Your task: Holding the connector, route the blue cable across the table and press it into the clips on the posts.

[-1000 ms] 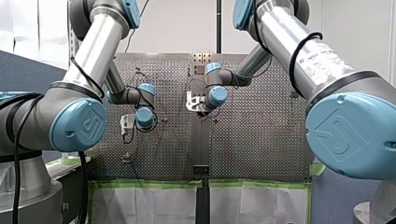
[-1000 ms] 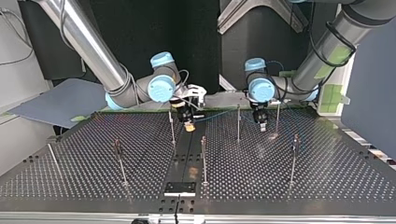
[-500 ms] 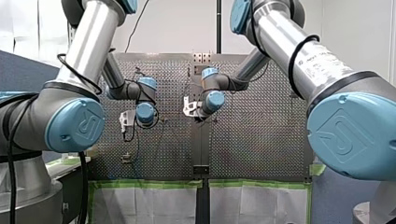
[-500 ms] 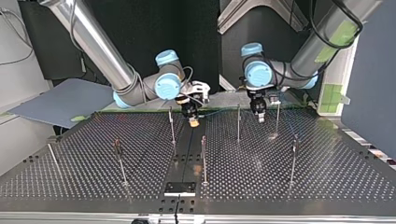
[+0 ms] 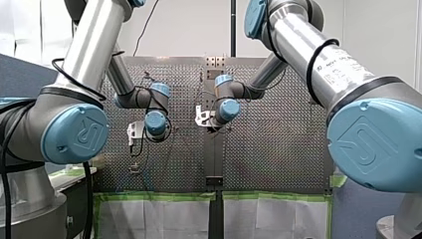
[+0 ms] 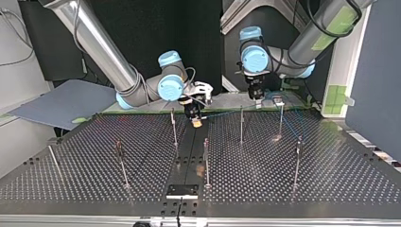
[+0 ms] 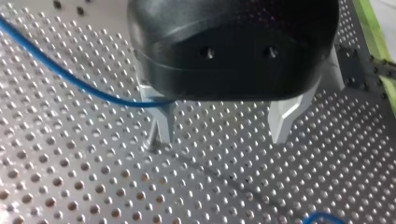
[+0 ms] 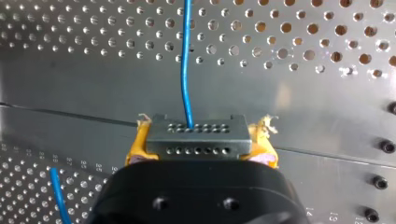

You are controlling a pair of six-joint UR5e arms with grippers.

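In the right wrist view my right gripper [image 8: 198,154] is shut, its yellow pads [image 8: 137,144] clamping a grey metal connector [image 8: 196,135]. The blue cable [image 8: 186,60] leaves the connector and runs straight ahead over the perforated table [image 8: 303,42]. In the top view my right gripper [image 6: 195,121] hangs over the table's middle seam, and the cable [image 6: 222,113] leads from it toward the posts [image 6: 241,125] at the right. My left gripper [image 6: 257,97] is raised behind those posts. Its metal fingers [image 7: 161,121] stand open with nothing between them, and the cable [image 7: 70,77] passes beside one finger.
Several thin upright posts [image 6: 206,161] stand across the table, two more at the top view's right [image 6: 297,161] and left [image 6: 120,161]. A black plate [image 6: 182,190] lies at the near edge. A grey board [image 6: 61,101] leans off the left side.
My left gripper has risen from beside the right-hand posts and drawn back toward the far edge. My right gripper shifted slightly toward the top view's right with the connector.
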